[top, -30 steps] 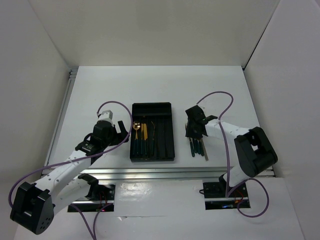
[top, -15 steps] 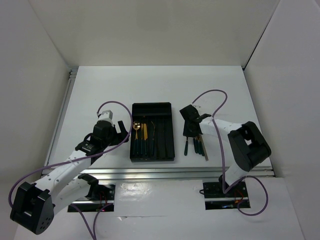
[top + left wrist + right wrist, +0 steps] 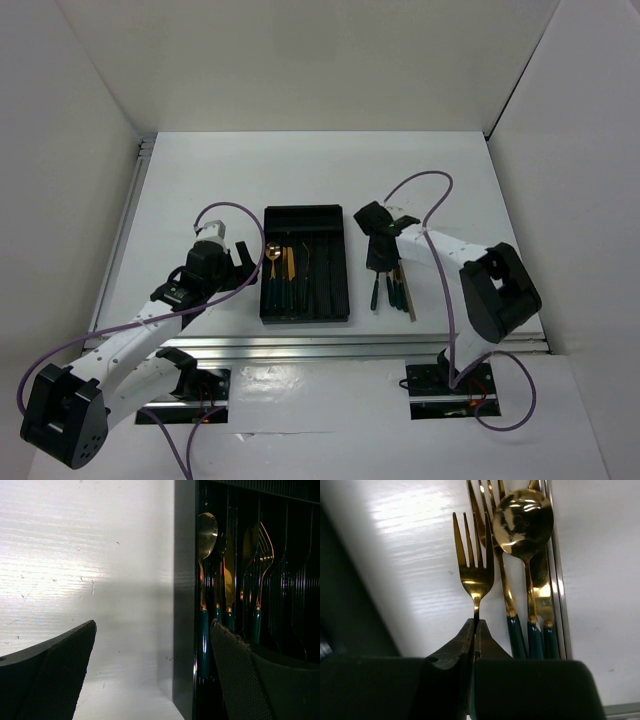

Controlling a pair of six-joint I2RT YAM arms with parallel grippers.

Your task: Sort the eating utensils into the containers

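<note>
The black divided tray holds a gold spoon, a knife and a fork, all with green handles. My right gripper is shut on a gold fork by its neck, just right of the tray; the fork's green handle shows below the gripper. The remaining utensils lie beside it on the table: a spoon, other green-handled pieces and a thin silver piece. My left gripper is open and empty at the tray's left wall.
The white table ends in a metal rail along the near edge. White walls close in the left, back and right. The right arm's purple cable loops over the table behind the gripper.
My right gripper has closed on the fork and risen slightly, still beside the other utensils. The left arm has not moved.
</note>
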